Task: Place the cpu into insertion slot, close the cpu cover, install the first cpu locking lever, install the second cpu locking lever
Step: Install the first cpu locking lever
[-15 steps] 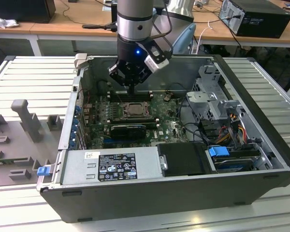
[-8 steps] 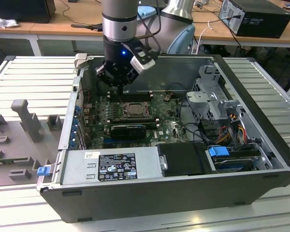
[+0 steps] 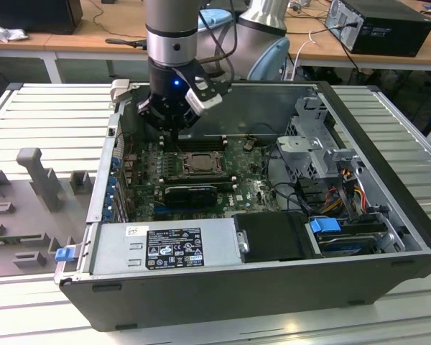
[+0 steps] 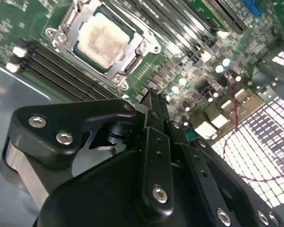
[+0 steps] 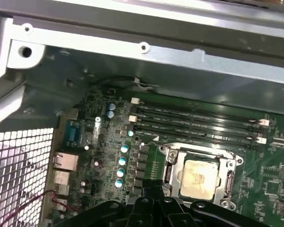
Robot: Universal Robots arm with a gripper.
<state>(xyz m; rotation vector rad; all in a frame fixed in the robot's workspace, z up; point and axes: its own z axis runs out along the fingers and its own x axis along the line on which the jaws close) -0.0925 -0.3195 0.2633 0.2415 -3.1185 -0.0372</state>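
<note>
Exterior view: set off the arm, high and at middle range, angled down into the open computer case (image 3: 273, 284) on the slatted desk (image 3: 50, 108). Second wrist view: riding on the arm, very near, peering past the black pincer (image 4: 153, 101) onto the green motherboard (image 4: 199, 71). First wrist view: likewise on the arm, close over the same board, facing the case's grey inner wall (image 5: 180, 80). Shared by all three: the cpu (image 3: 197, 162) (image 4: 104, 40) (image 5: 199, 177) and the long memory slots (image 3: 201, 141) (image 4: 52, 66) (image 5: 194, 123) beside it, small from outside, large from the wrist.

Black label (image 3: 174, 248) on power supply (image 3: 219, 243), print too small to read
</note>
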